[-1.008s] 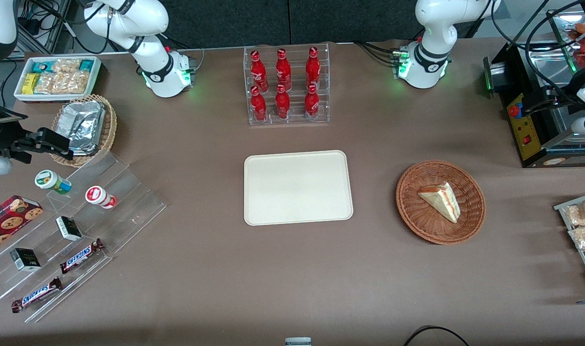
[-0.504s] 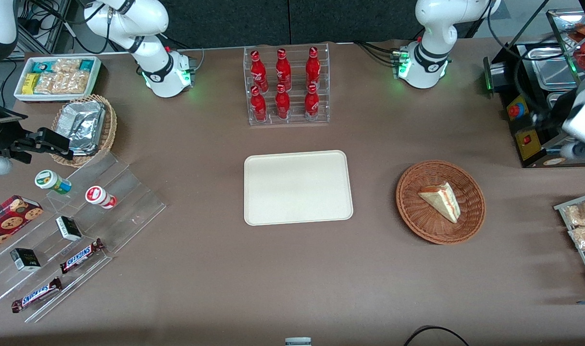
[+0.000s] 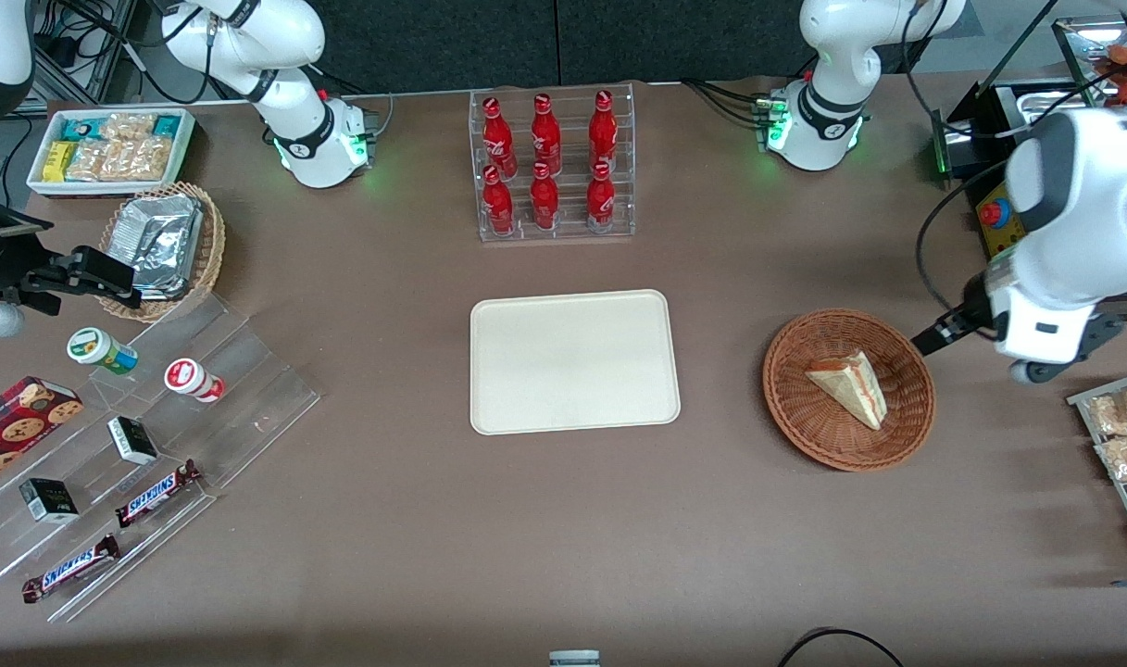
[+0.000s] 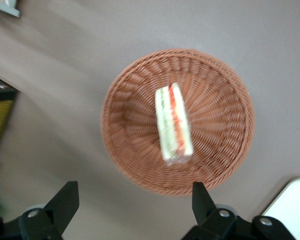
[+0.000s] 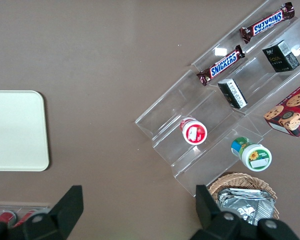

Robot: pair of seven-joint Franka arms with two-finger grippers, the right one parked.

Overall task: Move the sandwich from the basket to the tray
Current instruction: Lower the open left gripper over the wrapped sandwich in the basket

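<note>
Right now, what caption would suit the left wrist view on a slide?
Open gripper hovering above the sandwich lying in the basket, with a corner of the tray beside it.

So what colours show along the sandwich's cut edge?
Red, orange and green layers on the sandwich, clearest in the left wrist view.

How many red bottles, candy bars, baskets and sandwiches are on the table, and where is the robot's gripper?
Red bottles: 6
Snickers bars: 2
Wicker baskets: 2, the basket and a smaller foil-packet basket
Sandwich: 1
Total: 11
The gripper hangs open above the basket's edge, holding nothing.
</note>
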